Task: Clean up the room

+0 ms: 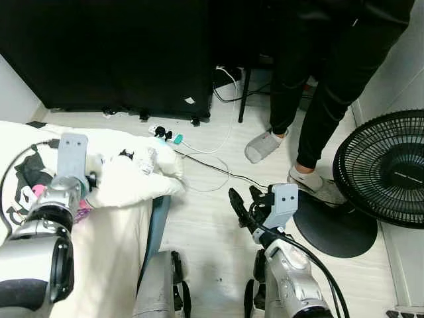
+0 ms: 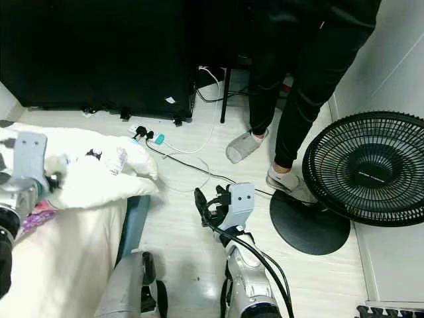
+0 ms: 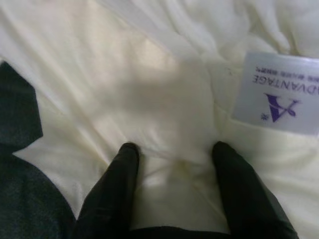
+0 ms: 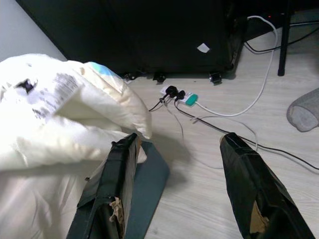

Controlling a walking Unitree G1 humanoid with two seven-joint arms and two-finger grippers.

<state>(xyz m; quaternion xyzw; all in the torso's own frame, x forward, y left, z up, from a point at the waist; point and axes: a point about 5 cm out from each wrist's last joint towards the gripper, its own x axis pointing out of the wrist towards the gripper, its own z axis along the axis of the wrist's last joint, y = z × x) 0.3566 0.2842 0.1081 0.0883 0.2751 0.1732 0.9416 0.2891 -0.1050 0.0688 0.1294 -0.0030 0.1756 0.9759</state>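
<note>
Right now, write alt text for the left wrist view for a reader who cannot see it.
Two black fingers spread apart reach over a rumpled cream blanket. A white label printed in purple lies on the blanket, and a dark printed pattern shows at one side.

You get even, bright indoor light on the pale wood floor (image 1: pixel 218 218) and the white duvet (image 1: pixel 126 179), which nearly washes out. The black cabinet (image 1: pixel 112 53) swallows all detail. Soft shadows sit under the fan (image 1: pixel 384 169). Your left wrist view is soft and close, with a dim shadow across the fabric; the right wrist view blurs the duvet label.
</note>
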